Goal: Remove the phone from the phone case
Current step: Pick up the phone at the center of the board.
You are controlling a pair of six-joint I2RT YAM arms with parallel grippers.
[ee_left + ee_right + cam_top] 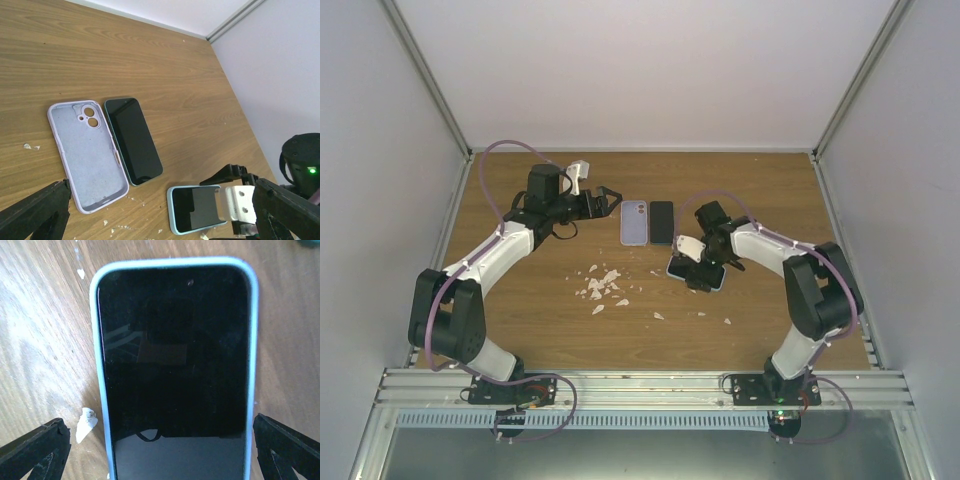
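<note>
The right end effector (712, 274) hangs over a black-screened phone (172, 355) that sits face up in a pale blue rounded case (98, 390), at about 4 o'clock from the centre of the brown wood-grain table (770, 190). Its fingers (30, 450) are spread wide, one on each side of the case. The right wrist view does not settle whether either tip touches the rim. That view cuts off the phone's near end, and the glass shows only dim reflections. From above, the wrist hides much of the case.

The left end effector (608, 200) is at about 10 o'clock, well above the table, its jaws wide and holding nothing. Only the finger ends show at the bottom corners of its own camera view.

An empty lilac phone case (87, 160) lies inside up at the table's centre. Just beside it, at its 3 o'clock, lies a bare dark phone with a teal edge (134, 142). Small white scraps (600, 285) are scattered at 7 o'clock from the lilac case; what they are made of cannot be told.
</note>
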